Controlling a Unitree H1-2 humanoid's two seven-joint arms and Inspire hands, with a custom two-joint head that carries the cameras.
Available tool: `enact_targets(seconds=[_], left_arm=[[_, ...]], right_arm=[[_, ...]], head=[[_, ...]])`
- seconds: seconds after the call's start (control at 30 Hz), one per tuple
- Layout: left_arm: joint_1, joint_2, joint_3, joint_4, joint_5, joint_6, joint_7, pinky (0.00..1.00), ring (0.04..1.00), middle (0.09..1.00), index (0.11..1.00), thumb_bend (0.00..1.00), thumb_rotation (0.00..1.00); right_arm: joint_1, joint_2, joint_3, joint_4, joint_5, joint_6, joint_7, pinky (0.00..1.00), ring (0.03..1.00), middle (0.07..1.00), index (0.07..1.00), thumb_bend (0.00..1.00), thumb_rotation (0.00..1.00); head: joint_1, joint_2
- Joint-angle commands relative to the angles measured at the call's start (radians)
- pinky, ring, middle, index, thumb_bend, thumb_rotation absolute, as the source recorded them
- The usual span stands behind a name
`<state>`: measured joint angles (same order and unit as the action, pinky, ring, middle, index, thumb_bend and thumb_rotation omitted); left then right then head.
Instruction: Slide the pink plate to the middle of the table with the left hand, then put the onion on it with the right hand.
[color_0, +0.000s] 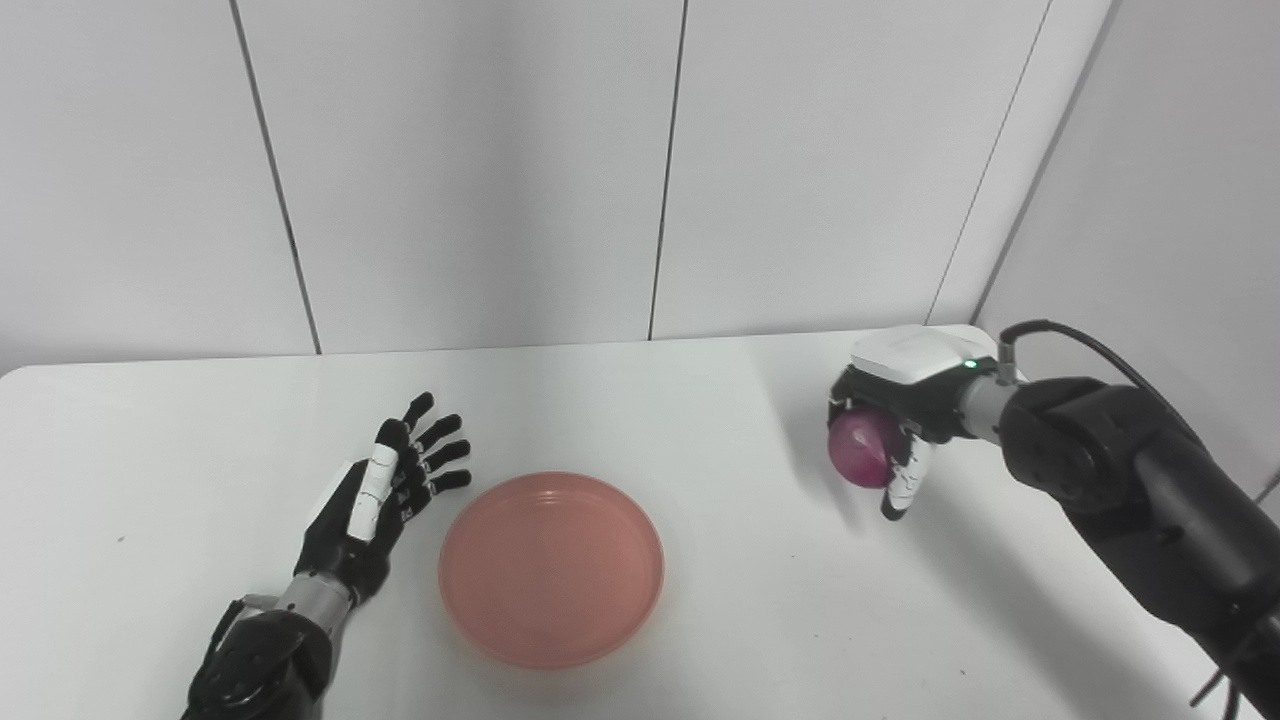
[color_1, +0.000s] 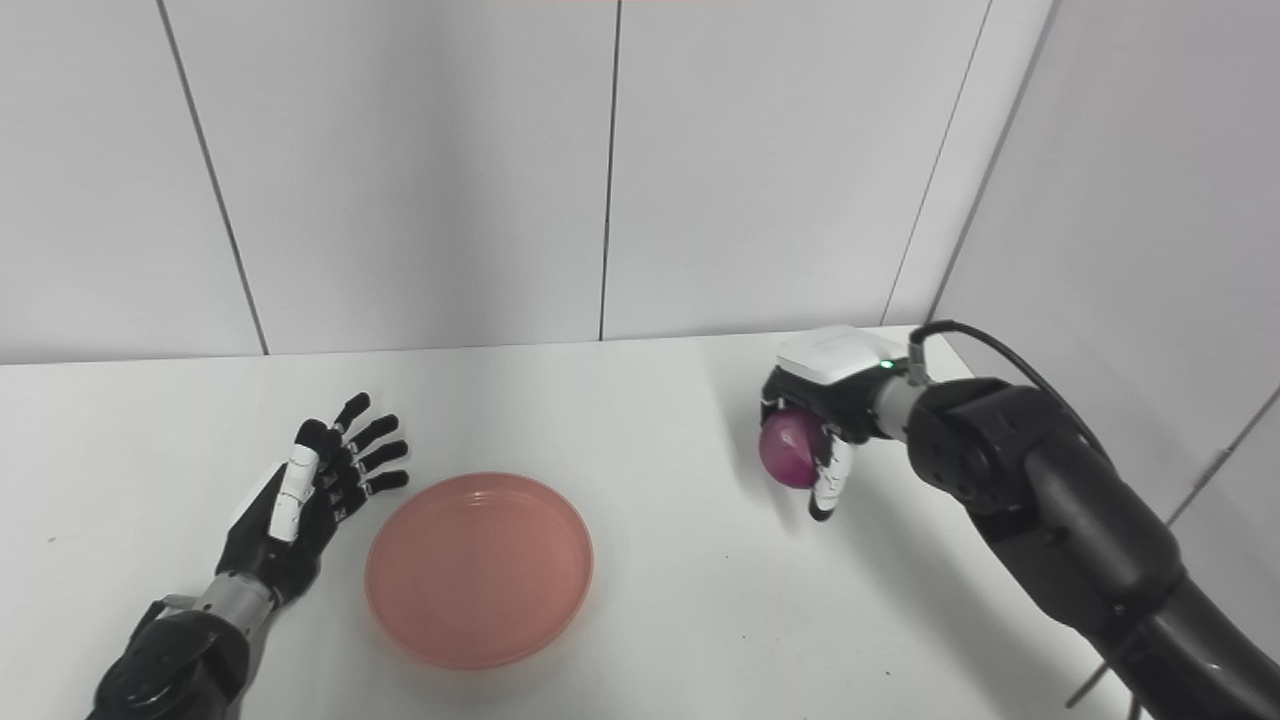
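The pink plate (color_0: 551, 568) lies flat and empty on the white table, near the front middle. My left hand (color_0: 385, 490) is open with fingers spread, just left of the plate and not touching it. My right hand (color_0: 890, 425) is shut on the purple-red onion (color_0: 862, 448) and holds it above the table at the right, well to the right of the plate. The onion also shows in the right eye view (color_1: 790, 448), gripped from above with a finger curled under it.
The white table (color_0: 700, 420) ends at grey wall panels at the back and on the right. My right forearm (color_0: 1130, 480) and its cable reach in over the table's right front corner.
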<state>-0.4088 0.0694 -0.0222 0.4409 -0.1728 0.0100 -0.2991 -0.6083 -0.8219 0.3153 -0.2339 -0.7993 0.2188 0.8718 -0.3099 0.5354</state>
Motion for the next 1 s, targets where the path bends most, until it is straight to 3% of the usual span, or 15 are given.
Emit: enact_targets(seconds=[0.0,0.17,0.57,0.83,0.97], left_arm=[[0.032,-0.007,-0.01,0.056,0.014,0.052,0.014,0.8,0.878,0.924,1.0,0.84,0.95],[0.033,-0.016,-0.01,0.058,0.013,0.051,0.019,0.79,0.877,0.925,1.0,0.84,0.94],[0.034,-0.038,-0.027,0.089,0.037,0.014,0.052,0.78,0.87,0.918,1.0,0.88,0.93],[0.029,-0.056,-0.036,0.129,0.046,-0.027,0.058,0.79,0.867,0.919,1.0,0.92,0.92],[0.028,-0.064,-0.043,0.141,0.049,-0.04,0.06,0.8,0.87,0.926,1.0,0.91,0.93]], right_arm=[[-0.075,0.013,-0.005,-0.047,-0.019,-0.006,0.016,0.25,0.327,0.422,0.516,0.52,0.0],[-0.119,0.091,0.012,-0.038,-0.033,-0.004,0.021,0.27,0.341,0.416,0.521,0.52,0.0],[-0.156,0.243,0.063,0.057,-0.047,-0.07,-0.061,0.27,0.338,0.415,0.511,0.52,0.0],[-0.159,0.318,0.094,0.084,-0.061,-0.073,-0.079,0.31,0.375,0.437,0.516,0.52,0.01],[-0.154,0.339,0.103,0.091,-0.051,-0.08,-0.087,0.25,0.316,0.45,0.499,0.53,0.0]], head=[[0.009,-0.002],[0.032,-0.008],[0.195,-0.039],[0.252,-0.044],[0.282,-0.046]])
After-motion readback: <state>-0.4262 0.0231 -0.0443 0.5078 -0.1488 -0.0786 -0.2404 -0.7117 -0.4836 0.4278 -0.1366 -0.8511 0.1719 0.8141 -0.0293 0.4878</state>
